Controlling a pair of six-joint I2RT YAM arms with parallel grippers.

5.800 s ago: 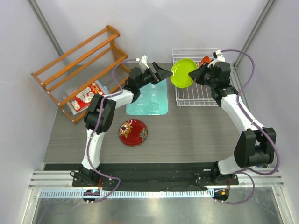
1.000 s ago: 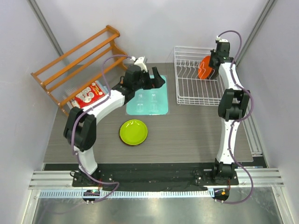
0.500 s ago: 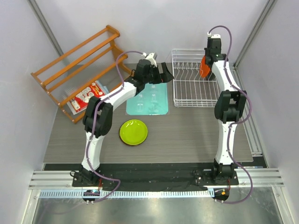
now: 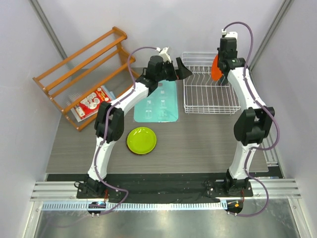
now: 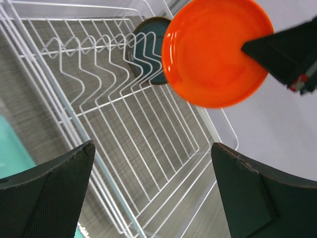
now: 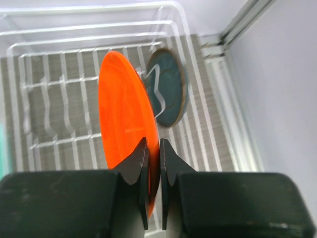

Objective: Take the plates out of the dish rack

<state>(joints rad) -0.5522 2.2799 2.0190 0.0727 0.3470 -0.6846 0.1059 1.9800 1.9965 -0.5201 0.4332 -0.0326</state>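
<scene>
My right gripper [image 4: 220,64] [image 6: 153,147] is shut on the rim of the orange plate [image 4: 215,68] [image 6: 121,109] and holds it on edge above the white wire dish rack [image 4: 205,94]. The dark teal-blue plate [image 6: 168,94] [image 5: 146,57] stands among the tines at the rack's far right corner, behind the orange plate [image 5: 213,54]. My left gripper [image 4: 184,71] [image 5: 152,146] is open and empty by the rack's [image 5: 124,114] far left edge, facing the orange plate. The lime plate [image 4: 141,140] lies on the table. The dark red plate is hidden.
A flat teal board [image 4: 157,101] lies left of the rack. An orange-brown wooden slatted rack [image 4: 81,69] stands at the far left with a red-and-white booklet [image 4: 91,101] beside it. Walls close in behind and to the right of the dish rack.
Earlier my right gripper held the lime plate and the red plate lay on the table; now the lime plate lies there. Over the last second the orange plate rose and my left gripper moved right.
</scene>
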